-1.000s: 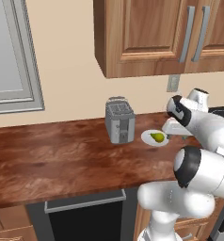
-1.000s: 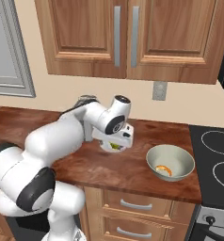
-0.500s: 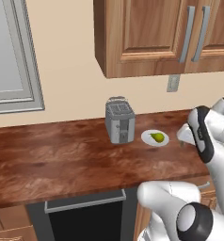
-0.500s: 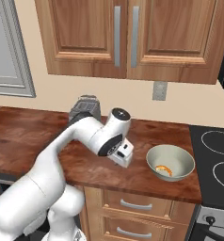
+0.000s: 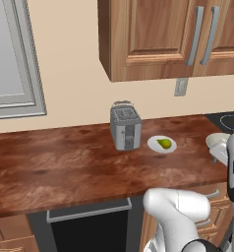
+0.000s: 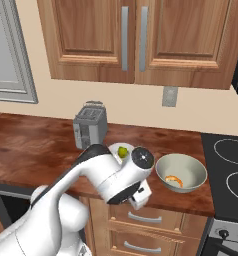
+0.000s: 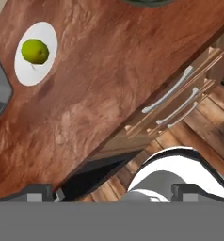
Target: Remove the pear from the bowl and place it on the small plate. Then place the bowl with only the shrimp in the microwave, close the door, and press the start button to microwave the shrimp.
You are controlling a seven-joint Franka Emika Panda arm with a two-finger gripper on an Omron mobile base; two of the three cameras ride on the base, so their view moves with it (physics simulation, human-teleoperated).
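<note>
— On the small flat white plate (image 5: 161, 144), is that the fruit?

— Yes. The little yellow-green pear (image 5: 163, 143) lies on the plate, a touch off its middle, and the plate sits on the reddish-brown wooden counter (image 5: 65, 167) just right of the grey metal two-slot toaster (image 5: 125, 127). From the hand view the pear (image 7: 35, 51) sits near the middle of the white oval of the plate (image 7: 38, 70).

— And the bowl?

— The round pale grey-white bowl (image 6: 181, 172) stands on the counter to the right of the plate, near the front edge, apart from it. A small curled orange-pink shrimp (image 6: 174, 180) lies in its bottom, alone.

— Where is the claw?

— The two-finger gripper (image 7: 118, 192) shows in the hand view as two dark tips at the bottom, spread wide with nothing between them: released. It looks down past the counter's front edge at wooden drawers with grey bar handles (image 7: 172, 92) and a wooden floor. In the right base view the white arm bends in front of the counter, its wrist higher than the counter top, left of the bowl.

— What lies around?

— Brown wooden wall cabinets (image 6: 136, 40) with grey vertical handles hang above, a grey wall outlet (image 6: 169, 96) is under them, and a black cooktop (image 6: 229, 172) with ring burners adjoins the counter on the right.
</note>
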